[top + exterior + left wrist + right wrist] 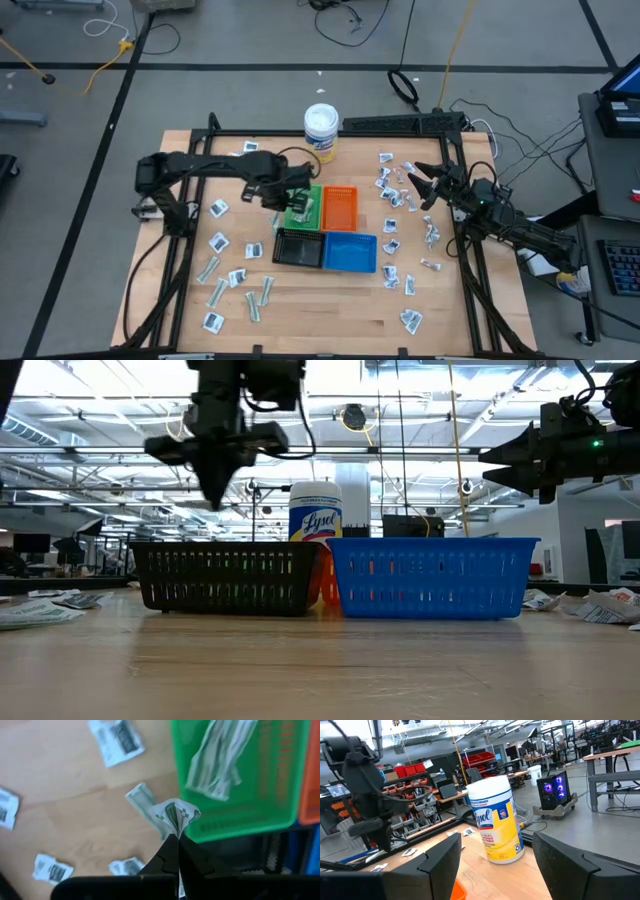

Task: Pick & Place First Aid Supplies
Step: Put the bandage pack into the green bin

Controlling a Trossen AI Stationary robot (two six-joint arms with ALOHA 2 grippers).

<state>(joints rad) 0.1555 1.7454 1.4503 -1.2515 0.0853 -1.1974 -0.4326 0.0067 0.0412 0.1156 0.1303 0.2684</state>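
Your left gripper (177, 837) held a small packet (175, 814) pinched in its fingers just beside the green tray (280, 815), so next came carrying over and releasing, while your right gripper (425, 186) waited, fingers wide.

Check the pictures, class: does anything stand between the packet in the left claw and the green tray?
Nothing visible does. The left claw pinches a packet beside the green tray, whose near edge lies open.

Grey floor (250, 40) with cables, workbenches (615, 755) and ceiling trusses (420, 455) beyond
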